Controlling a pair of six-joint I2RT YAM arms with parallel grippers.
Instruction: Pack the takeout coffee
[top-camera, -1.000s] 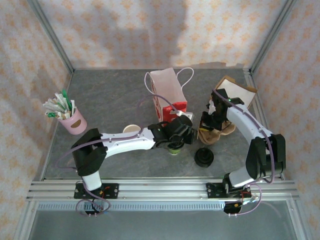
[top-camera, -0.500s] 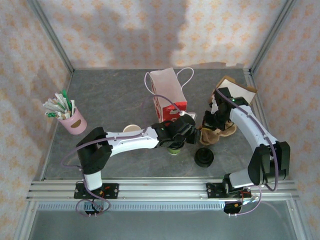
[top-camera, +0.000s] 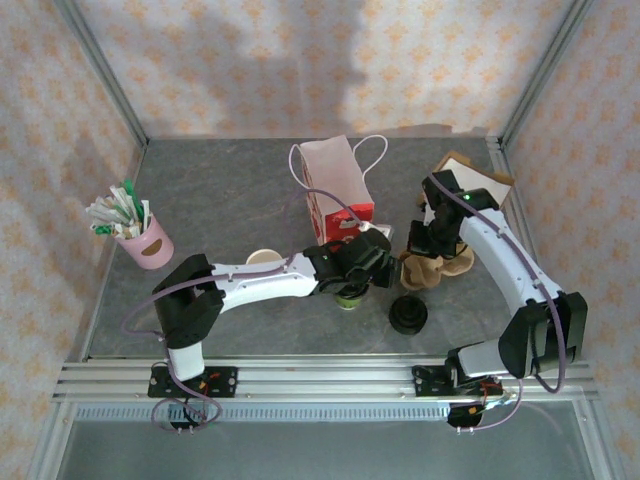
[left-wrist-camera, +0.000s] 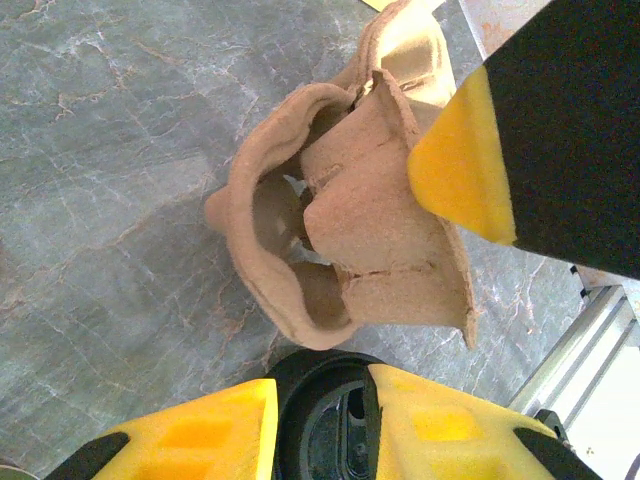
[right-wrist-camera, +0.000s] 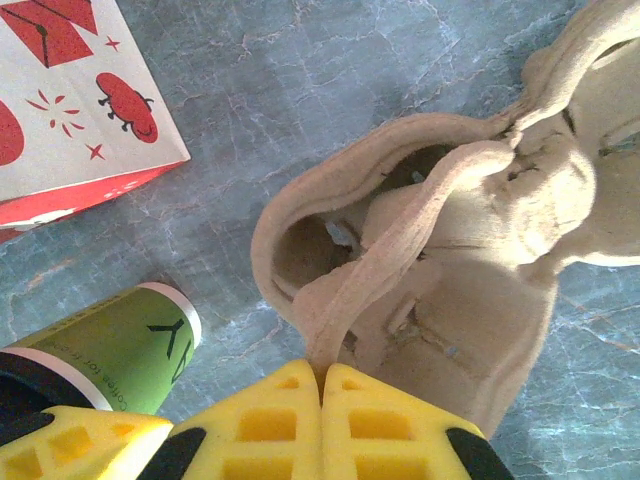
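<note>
The left gripper (top-camera: 350, 283) is hovering empty at mid-table, its yellow fingers (left-wrist-camera: 200, 440) partly open with nothing between them. The olive-green cup is standing roughly upright just beside a moulded pulp cup carrier (right-wrist-camera: 440, 250) and in front of a red-and-white paper bag (top-camera: 335, 185). Whether its base is touching the table (top-camera: 220, 190) cannot be told. The right gripper (right-wrist-camera: 322, 375) is pinching the carrier's near rim, fingers together on the thin pulp. A stack of black lids (top-camera: 408, 314) is sitting near the carrier, and a lidless cup (top-camera: 262, 259) is standing beside the left arm.

The coffee is likely handling as a light, soft-walled thing. Its paper is probably giving under a hard squeeze, and its press-fit lid is risking popping off if it alone is bearing the load. The safest hold is looking to be the top band of the wall, just under the rim, where lid and rolled edge are stiffening it. The cup is also calling for an upright carry, since any drink inside would be shifting and spilling.
</note>
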